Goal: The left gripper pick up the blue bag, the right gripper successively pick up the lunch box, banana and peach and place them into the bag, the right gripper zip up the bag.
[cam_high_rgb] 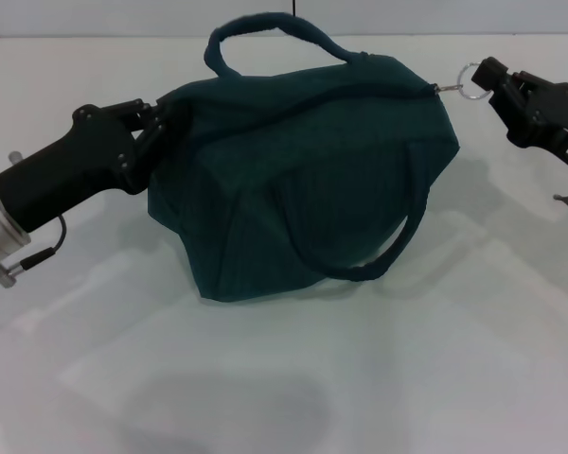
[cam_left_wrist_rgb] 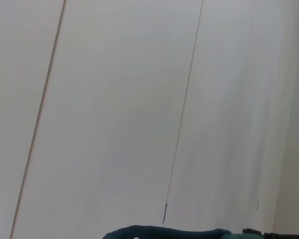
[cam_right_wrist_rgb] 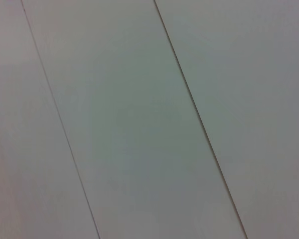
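The blue bag (cam_high_rgb: 303, 180) sits bulging on the white table in the head view, with its zip line running shut along the top. One handle arches up at the back and the other hangs down the front. My left gripper (cam_high_rgb: 161, 121) is shut on the fabric at the bag's left end. At the right end my right gripper (cam_high_rgb: 489, 79) is shut on the zip's ring pull (cam_high_rgb: 469, 81), held out past the bag's corner. A strip of the bag (cam_left_wrist_rgb: 164, 233) shows in the left wrist view. The lunch box, banana and peach are hidden from view.
The white table (cam_high_rgb: 284, 378) spreads in front of the bag. Pale wall panels with thin seams (cam_right_wrist_rgb: 199, 119) fill the right wrist view and most of the left wrist view.
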